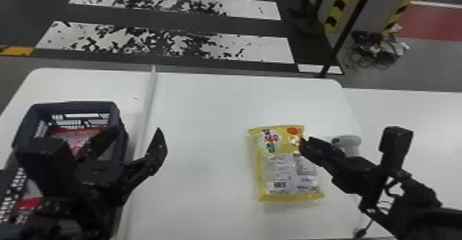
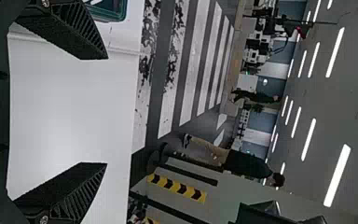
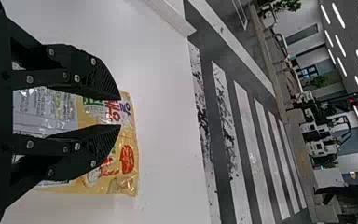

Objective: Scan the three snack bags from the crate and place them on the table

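Note:
In the head view my left gripper (image 1: 130, 141) is above the right side of the dark crate (image 1: 120, 126), its fingers spread wide. The left wrist view also has the left gripper (image 2: 107, 111) open with nothing between its fingers. Inside the crate lie red-and-pale snack bags (image 1: 70, 138), partly hidden by the left arm. A yellow snack bag (image 1: 278, 163) lies flat on the white table (image 1: 206, 119). My right gripper (image 1: 304, 146) is over that bag's upper right corner. In the right wrist view the right gripper (image 3: 120, 112) stands partly open above the yellow bag (image 3: 130, 126).
A white handheld scanner (image 1: 348, 140) stands behind the right gripper, partly covered by it. A raised white strip (image 1: 147, 101) runs along the table between the crate and the yellow bag. Another white table (image 1: 412, 119) adjoins on the right. A dark pole (image 1: 347, 33) rises beyond the far edge.

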`<action>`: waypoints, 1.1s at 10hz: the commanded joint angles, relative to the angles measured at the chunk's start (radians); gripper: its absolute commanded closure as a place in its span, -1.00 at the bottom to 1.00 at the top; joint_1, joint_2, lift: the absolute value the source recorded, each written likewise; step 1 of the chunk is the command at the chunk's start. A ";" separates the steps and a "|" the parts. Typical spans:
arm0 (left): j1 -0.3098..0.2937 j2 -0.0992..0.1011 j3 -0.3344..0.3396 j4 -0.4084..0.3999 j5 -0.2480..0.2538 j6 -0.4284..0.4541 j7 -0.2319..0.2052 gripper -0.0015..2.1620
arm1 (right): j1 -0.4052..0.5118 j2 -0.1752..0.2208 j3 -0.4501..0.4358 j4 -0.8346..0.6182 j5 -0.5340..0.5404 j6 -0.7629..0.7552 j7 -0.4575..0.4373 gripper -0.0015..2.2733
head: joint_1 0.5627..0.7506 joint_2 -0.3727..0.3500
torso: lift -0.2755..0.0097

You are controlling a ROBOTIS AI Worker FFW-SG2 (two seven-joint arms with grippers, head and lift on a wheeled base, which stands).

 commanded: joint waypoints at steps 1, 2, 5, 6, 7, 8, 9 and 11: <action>-0.003 0.004 0.006 0.017 0.005 -0.013 0.000 -0.95 | 0.012 -0.005 -0.023 -0.013 0.052 -0.015 -0.007 -0.95 | 0.41 -0.40 | 0.50; -0.006 0.010 0.007 0.023 0.006 -0.013 0.001 -0.95 | 0.012 -0.010 -0.037 -0.002 0.067 -0.034 -0.009 -0.94 | 0.41 -0.46 | 0.50; -0.006 0.010 0.015 0.043 0.006 -0.022 0.001 -0.95 | 0.011 -0.045 -0.063 0.081 0.101 -0.132 -0.041 -0.91 | 0.41 -0.61 | 0.50; -0.006 0.010 0.015 0.050 0.008 -0.032 0.001 -0.95 | 0.002 -0.054 -0.069 0.122 0.119 -0.172 -0.050 -0.91 | 0.41 -0.64 | 0.50; -0.006 0.010 0.015 0.057 0.008 -0.038 0.001 -0.95 | -0.011 -0.065 -0.074 0.164 0.125 -0.190 -0.059 -0.91 | 0.41 -0.69 | 0.50; -0.008 0.010 0.013 0.073 0.009 -0.062 0.001 -0.95 | -0.031 -0.075 -0.078 0.208 0.127 -0.193 -0.067 -0.91 | 0.41 -0.74 | 0.50; -0.011 0.009 0.010 0.080 0.009 -0.065 0.001 -0.95 | -0.057 -0.083 -0.078 0.262 0.138 -0.212 -0.071 -0.91 | 0.41 -0.79 | 0.50; -0.012 0.010 0.009 0.091 0.009 -0.075 0.001 -0.95 | -0.130 -0.106 -0.083 0.396 0.151 -0.233 -0.071 -0.91 | 0.41 -0.87 | 0.50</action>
